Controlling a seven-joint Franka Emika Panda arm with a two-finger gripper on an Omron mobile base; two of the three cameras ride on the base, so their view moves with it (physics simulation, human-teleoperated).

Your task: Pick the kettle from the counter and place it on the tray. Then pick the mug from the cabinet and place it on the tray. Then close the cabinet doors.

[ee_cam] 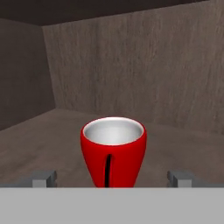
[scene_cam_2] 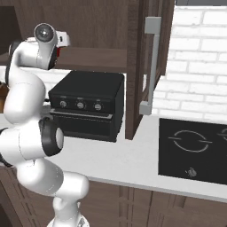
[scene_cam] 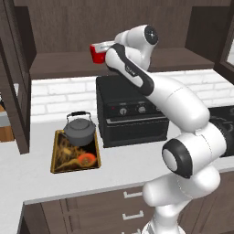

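I have the arm point(scene_cam: 183, 114) stretched up from the base and into the open cabinet point(scene_cam: 68, 64), because the mug sits on its shelf, above the tabletop, and a reach from below is the only way in. Both cabinet doors point(scene_cam_2: 150, 66) stand swung wide, which I need for now; closing them comes last.

Down on the tabletop point(scene_cam: 41, 178), a black oven-like appliance point(scene_cam: 132, 116) sits under the shelf, and just beside it to the left lies the tray point(scene_cam: 75, 153). The kettle point(scene_cam: 80, 130) already rests on the far end of the tray, upright, so I judge the first step done and the near end of the tray, with its orange picture, free for the mug.

The claw point(ee_cam: 112, 178) is level with the shelf and pointed straight at the mug point(ee_cam: 113, 151). Its jaws are spread as wide as they go, one fingertip point(ee_cam: 43, 178) to each side of the mug, nothing gripped and no contact that I can see. The mug stands upright on the shelf, its handle edge-on towards me, so the sides offer the cleanest surfaces to squeeze. I'd ease forward before closing.
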